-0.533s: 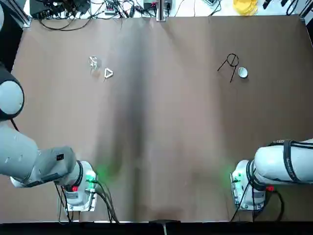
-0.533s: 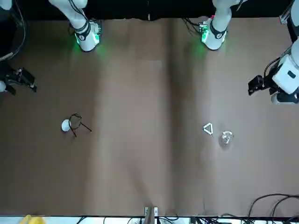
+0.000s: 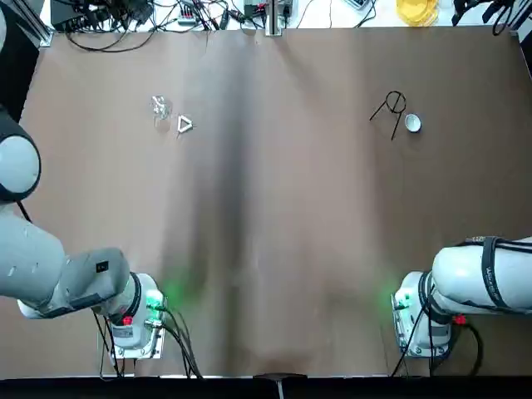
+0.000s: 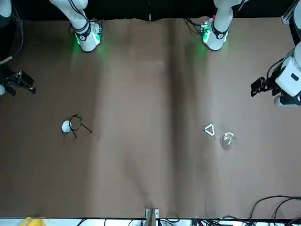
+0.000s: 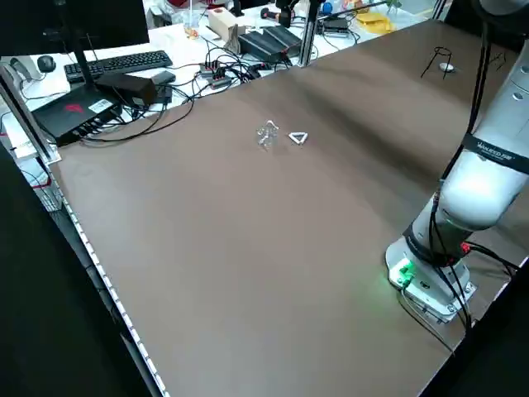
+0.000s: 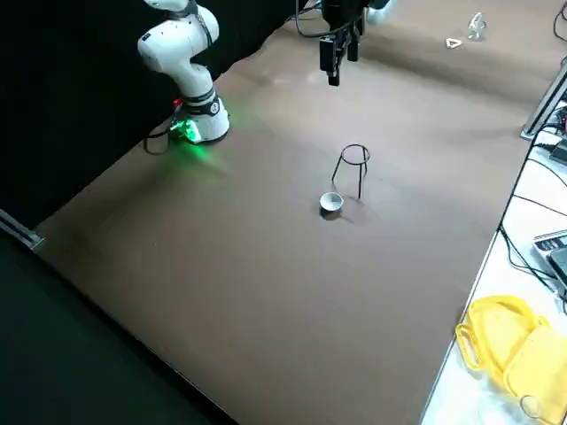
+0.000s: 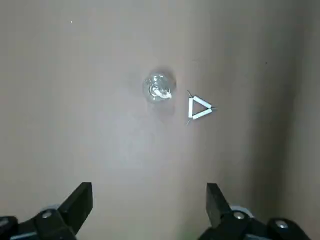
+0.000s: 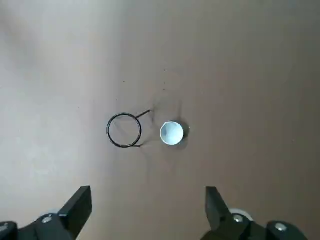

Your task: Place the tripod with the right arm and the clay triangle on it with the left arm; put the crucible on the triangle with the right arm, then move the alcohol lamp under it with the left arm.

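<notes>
Four task objects lay on the brown table (image 3: 274,249), and none of them had shifted in the half second before this moment; I compared the overhead and facing views and found every item where it had been. The only difference I could find was slight: in the view facing the robot, the left gripper (image 4: 257,87) and the right gripper (image 4: 21,81) had each drifted a touch at the picture's edges, both hanging high above the surface. From my remote seat I took this to mean the task had not truly begun. The tripod (image 3: 391,108) stood upright on the robot's right side of the far half of the table, with the crucible (image 3: 412,124) just beside it, not touching. On the robot's left side the clay triangle (image 3: 184,125) lay flat just beside the alcohol lamp (image 3: 160,107). Each wrist camera looked straight down on its pair, the right gripper (image 8: 148,202) over the tripod (image 8: 124,130) and the left gripper (image 7: 149,200) over the triangle (image 7: 199,107). Both sets of jaws stood wide apart and held nothing. I judged the right arm's descent onto the tripod to be the first step owed.
</notes>
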